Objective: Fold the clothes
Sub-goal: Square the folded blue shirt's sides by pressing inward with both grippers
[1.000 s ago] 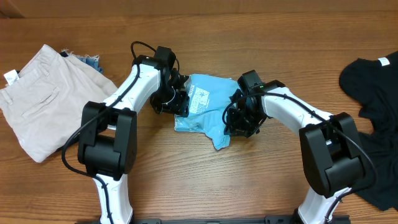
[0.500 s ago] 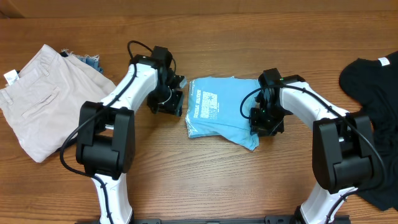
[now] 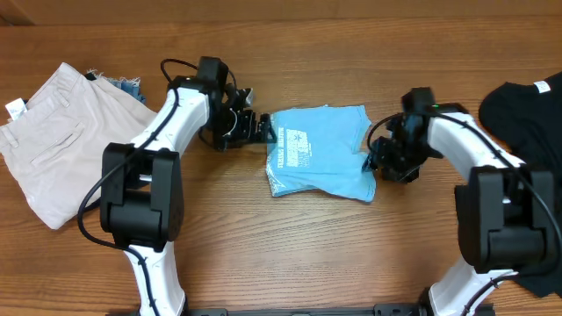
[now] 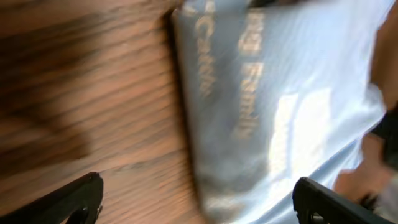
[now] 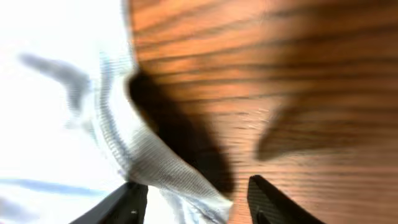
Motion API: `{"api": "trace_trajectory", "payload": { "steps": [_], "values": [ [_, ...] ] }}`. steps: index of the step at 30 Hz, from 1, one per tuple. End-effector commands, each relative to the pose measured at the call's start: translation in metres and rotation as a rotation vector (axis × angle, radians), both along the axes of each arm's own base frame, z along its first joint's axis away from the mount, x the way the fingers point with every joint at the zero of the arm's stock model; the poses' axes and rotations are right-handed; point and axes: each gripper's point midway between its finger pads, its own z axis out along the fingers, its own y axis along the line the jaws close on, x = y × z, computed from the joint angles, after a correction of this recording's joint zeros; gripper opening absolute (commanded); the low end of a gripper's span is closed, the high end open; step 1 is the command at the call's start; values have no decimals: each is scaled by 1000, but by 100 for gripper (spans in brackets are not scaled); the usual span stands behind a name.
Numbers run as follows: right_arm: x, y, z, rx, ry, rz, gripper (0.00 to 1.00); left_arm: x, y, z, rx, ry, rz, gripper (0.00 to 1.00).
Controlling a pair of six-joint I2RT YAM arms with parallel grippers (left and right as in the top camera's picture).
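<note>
Left gripper (image 3: pixel 256 130) at 9 o'clock and right gripper (image 3: pixel 378 161) at 3, both spread, flank the blue T-shirt (image 3: pixel 320 156), seemingly leaving it folded flat

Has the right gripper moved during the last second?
Yes. The right gripper has shifted to its own right, nearer to the black T-shirt.

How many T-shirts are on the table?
2: the light blue T-shirt lies folded in the middle; the black T-shirt sits at the right edge, partly out of frame.
</note>
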Motion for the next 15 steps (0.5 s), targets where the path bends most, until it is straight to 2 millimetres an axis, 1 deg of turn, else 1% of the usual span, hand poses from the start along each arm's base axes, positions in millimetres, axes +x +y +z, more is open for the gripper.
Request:
{"api": "trace_trajectory", "payload": {
  "steps": [1,2,3,4,5,6,8,10,11,12,13,15],
  "values": [
    [10,22,28,145,-78,38,50,-20,-33,-12,-75,176,177,100],
    [11,18,26,127,-61,-8,50,-26,-39,-18,-77,216,216,100],
    [15,20,28,146,-72,-15,50,-32,-43,-25,-74,248,252,100],
    [17,24,32,186,-95,5,50,-37,-46,-31,-71,271,277,100],
    [21,34,40,255,-145,63,50,-43,-48,-39,-69,304,316,100],
    [23,39,45,290,-172,87,50,-46,-51,-46,-85,323,350,100],
    [26,39,47,290,-187,83,50,-46,-58,-53,-132,318,374,100],
    [30,46,53,343,-213,93,50,-49,-60,-60,-145,328,408,95],
    [31,54,60,395,-245,128,50,-51,-60,-63,-146,327,408,91],
    [33,60,65,431,-270,152,47,-53,-60,-65,-148,324,406,83],
    [34,64,67,445,-282,161,41,-54,-61,-66,-148,323,404,78],
    [36,72,68,453,-301,183,29,-54,-61,-66,-149,320,402,56]
  ]
}}
